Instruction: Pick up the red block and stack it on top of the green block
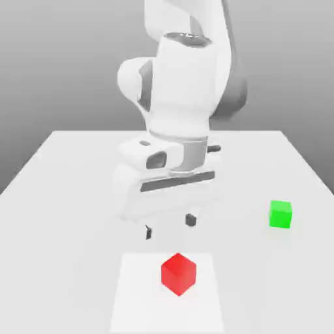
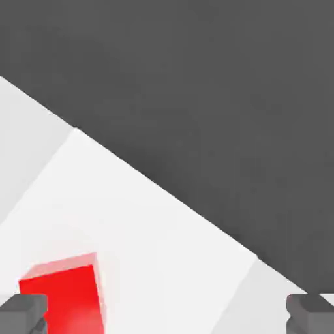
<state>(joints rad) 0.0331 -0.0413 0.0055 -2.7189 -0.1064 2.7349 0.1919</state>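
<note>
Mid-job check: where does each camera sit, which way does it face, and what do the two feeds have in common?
Exterior view: sits off the arm, facing it across the white table; shows the arm, the open end effector, the red block and the green block toward this view's right.
Hand view: rides on the hand, looking past both dark fingertips at the table and red block.
Shared: the red block, the table, the fingertips.

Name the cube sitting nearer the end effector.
The red block, just in front of the open end effector; the green block sits off toward the exterior view's right.
</note>
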